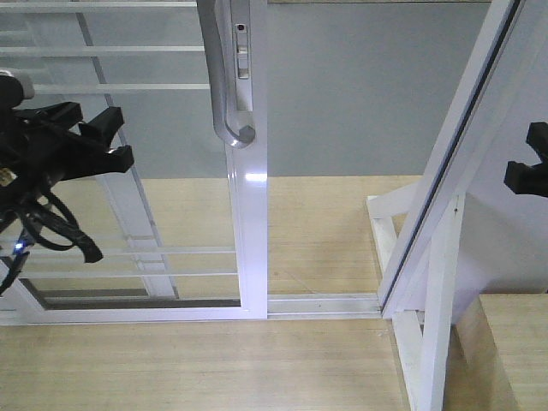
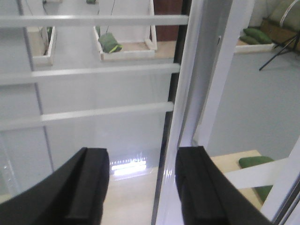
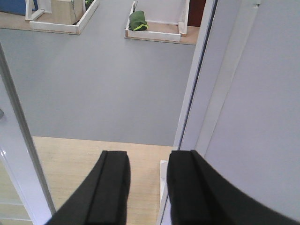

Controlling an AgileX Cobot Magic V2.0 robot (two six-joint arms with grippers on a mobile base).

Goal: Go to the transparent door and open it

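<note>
The transparent door [image 1: 128,171] is a clear glass panel in a white frame with thin horizontal white bars. Its curved grey pull handle [image 1: 224,77] sits on its right stile. A gap stands between that stile and the slanted white jamb [image 1: 449,163]. My left gripper [image 1: 111,139] is open and empty in front of the glass, left of the handle. In the left wrist view the left gripper [image 2: 143,187] faces the bars [image 2: 89,70] and the stile [image 2: 185,117]. My right gripper [image 1: 524,163] shows only partly at the right edge. In the right wrist view the right gripper [image 3: 148,187] is open and empty beside the jamb [image 3: 199,98].
A white floor track [image 1: 325,301] runs between door and jamb. A white wooden brace [image 1: 428,325] props the jamb at the right. Beyond the door lie a wood strip and grey floor [image 3: 103,79], with low white-edged boxes holding green bags [image 3: 138,21].
</note>
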